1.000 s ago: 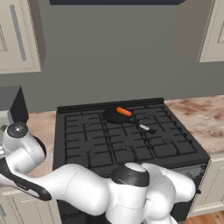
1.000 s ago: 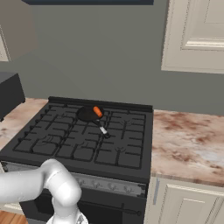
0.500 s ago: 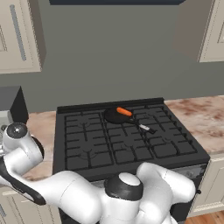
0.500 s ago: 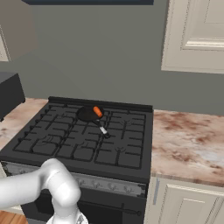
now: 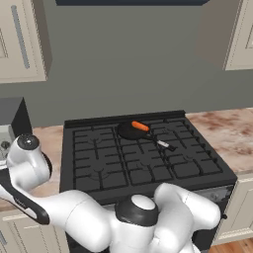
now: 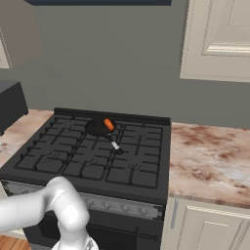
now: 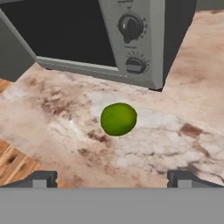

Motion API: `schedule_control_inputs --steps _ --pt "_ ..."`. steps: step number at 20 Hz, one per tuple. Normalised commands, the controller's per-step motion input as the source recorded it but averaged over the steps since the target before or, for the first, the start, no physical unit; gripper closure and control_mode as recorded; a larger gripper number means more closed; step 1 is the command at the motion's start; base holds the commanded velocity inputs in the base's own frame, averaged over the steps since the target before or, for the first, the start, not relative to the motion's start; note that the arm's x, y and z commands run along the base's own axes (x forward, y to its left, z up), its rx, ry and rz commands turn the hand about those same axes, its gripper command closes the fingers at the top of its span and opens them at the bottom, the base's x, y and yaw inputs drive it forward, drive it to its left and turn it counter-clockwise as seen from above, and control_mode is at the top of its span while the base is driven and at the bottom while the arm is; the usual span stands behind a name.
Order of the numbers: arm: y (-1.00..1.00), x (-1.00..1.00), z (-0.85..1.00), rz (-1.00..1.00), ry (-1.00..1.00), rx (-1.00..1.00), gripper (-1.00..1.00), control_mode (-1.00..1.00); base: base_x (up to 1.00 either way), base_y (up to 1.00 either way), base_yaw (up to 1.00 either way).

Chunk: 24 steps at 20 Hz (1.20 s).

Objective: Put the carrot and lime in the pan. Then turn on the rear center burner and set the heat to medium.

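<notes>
hand view shows the pincer [image 7: 112, 178] spread wide above the lime [image 7: 118, 119] on the marbled counter [image 7: 183, 109].

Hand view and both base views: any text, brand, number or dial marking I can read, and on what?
None readable.
Microwave by the lime: its two knobs carry no legible marks.
Stove front knobs: too small to tell.
Pan, carrot, cabinets: no labels.
</notes>
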Motion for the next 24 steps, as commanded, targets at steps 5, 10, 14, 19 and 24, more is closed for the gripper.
schedule_control_inputs --steps 5,10,14,19,24 --pt "0.08 0.09 -0.38 0.05 0.02 0.00 -1.00 -1.00 0.00 0.00 0.00" --pt "0.00 0.07 -0.29 0.00 0.01 0.00 -1.00 -1.00 0.00 0.00 0.00" --pt "0.05 0.11 -0.11 0.00 0.05 0.00 -1.00 -1.00 0.00 0.00 0.00" --pt "0.17 0.22 -0.07 0.00 0.09 0.00 -1.00 -1.00 0.00 0.00 0.00" --pt "0.29 0.28 0.00 0.00 0.09 0.00 -1.00 -1.00 0.00 0.00 0.00"
